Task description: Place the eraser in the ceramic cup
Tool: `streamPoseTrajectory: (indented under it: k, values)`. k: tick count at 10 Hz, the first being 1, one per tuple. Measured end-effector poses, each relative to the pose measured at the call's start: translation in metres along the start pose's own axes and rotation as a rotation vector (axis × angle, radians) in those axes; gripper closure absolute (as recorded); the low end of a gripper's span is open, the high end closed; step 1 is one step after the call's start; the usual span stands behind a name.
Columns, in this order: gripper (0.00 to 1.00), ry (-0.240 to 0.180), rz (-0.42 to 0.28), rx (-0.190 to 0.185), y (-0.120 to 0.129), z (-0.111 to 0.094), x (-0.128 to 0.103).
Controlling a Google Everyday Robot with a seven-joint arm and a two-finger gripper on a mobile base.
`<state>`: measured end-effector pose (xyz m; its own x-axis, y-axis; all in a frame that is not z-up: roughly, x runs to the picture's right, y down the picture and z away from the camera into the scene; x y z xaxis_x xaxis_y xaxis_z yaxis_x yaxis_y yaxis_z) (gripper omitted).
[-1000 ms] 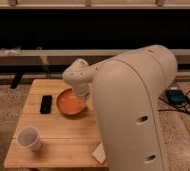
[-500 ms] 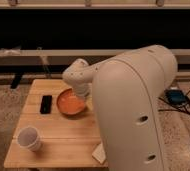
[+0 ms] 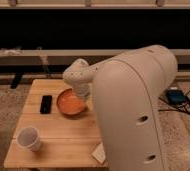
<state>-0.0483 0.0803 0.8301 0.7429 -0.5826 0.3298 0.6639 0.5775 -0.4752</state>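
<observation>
The eraser [image 3: 46, 104], a small flat black block, lies on the left part of the wooden table [image 3: 63, 135]. Just right of it is the orange bowl [image 3: 71, 102]. The ceramic cup [image 3: 29, 138] stands upright near the table's front left corner, whitish and without a handle. My big white arm [image 3: 133, 110] fills the right half of the view, with a rounded joint [image 3: 78, 75] reaching over the bowl's far rim. The gripper itself hangs down over the right part of the bowl.
A tan flat block [image 3: 99, 152] pokes out at the table's front edge beside the arm. A blue device with cables [image 3: 177, 96] lies on the floor to the right. A long low rail [image 3: 33, 54] runs behind the table.
</observation>
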Motion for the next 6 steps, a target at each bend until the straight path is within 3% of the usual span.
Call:
streamPoseTrajectory:
  k: [4,6]
  values:
    - [0.2,-0.009,-0.027,0.014,-0.001,-0.002,-0.001]
    - [0.2,-0.033,-0.158,0.061,-0.018,-0.012,-0.011]
